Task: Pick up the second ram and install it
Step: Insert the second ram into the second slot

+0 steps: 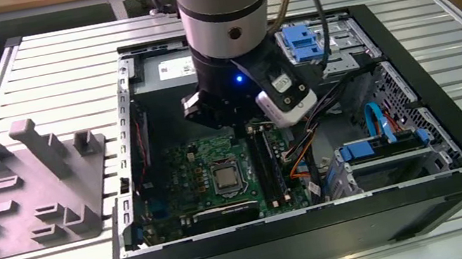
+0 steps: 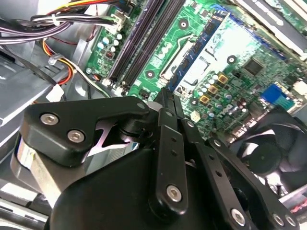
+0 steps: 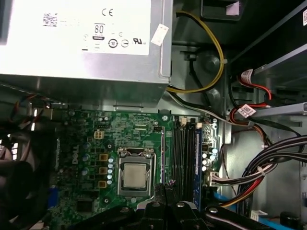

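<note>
My gripper [image 1: 248, 126] hangs inside the open computer case [image 1: 459, 132], just over the green motherboard [image 1: 196, 171] between the processor socket [image 3: 135, 175] and the long black memory slots [image 3: 183, 148]. In both wrist views the fingertips [image 2: 166, 94] stand pressed together with a long thin memory stick between them, so the gripper [image 3: 165, 184] is shut on it. A long thin blue-edged stick [image 3: 197, 158] stands on edge in the slot farthest from the socket.
A grey power-supply box [image 3: 81, 43] sits beyond the board. Cable bundles [image 3: 268, 167] lie beside the slots. A black fan [image 2: 273, 148] is at the board's other end. Blue drive caddies [image 1: 386, 145] fill the case's right side. A grey fixture [image 1: 32, 186] stands on the slatted table.
</note>
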Tool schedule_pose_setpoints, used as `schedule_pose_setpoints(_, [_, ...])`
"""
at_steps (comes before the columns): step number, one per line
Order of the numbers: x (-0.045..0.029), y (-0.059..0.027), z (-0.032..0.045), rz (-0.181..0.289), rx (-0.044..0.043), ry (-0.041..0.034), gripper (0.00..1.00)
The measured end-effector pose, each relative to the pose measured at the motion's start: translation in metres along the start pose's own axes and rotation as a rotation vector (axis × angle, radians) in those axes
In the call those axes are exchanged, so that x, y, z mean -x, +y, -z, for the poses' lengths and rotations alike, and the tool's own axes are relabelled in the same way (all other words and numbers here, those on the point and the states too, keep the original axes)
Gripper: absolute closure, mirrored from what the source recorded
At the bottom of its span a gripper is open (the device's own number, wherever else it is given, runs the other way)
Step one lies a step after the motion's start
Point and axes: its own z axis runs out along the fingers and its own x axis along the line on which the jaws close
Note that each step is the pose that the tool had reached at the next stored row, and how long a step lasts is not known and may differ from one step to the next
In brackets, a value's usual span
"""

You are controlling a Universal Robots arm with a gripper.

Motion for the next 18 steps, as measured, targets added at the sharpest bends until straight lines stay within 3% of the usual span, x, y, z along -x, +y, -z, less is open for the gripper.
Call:
schedule_pose_setpoints(7, [0.0061, -0.0011, -0.0113, -0.003, 0.0058, -0.0003, 0.89])
schedule_pose_setpoints(11, [0.0131, -0.0017, -0.0159, -0.004, 0.0056, 0.0, 0.89])
schedule_pose_setpoints(18, [0.0251, -0.0025, -0.0218, -0.005, 0.0051, 0.0064, 0.89])
